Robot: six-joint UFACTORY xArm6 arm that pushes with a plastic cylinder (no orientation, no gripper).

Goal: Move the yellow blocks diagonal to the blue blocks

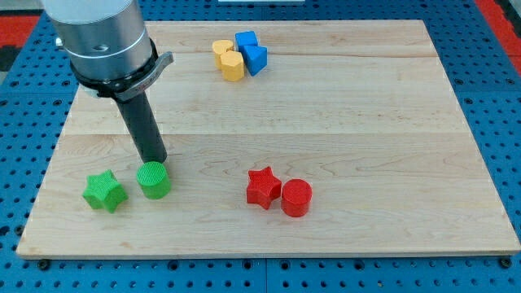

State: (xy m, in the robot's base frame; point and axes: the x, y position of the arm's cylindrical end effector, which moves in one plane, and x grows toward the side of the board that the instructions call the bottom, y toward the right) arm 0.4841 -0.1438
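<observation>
Two yellow blocks sit at the view's top centre: one [221, 49] behind and a rounded one [234, 67] in front. Two blue blocks touch them on the right: a cube [246, 41] and a wedge-like one [256, 59]. My tip [156, 160] is far from them, at the view's lower left, right at the top edge of a green cylinder [154, 180].
A green star [103, 191] lies left of the green cylinder. A red star [263, 187] and a red cylinder [296, 198] sit together at the bottom centre. The wooden board [366, 122] rests on a blue perforated table.
</observation>
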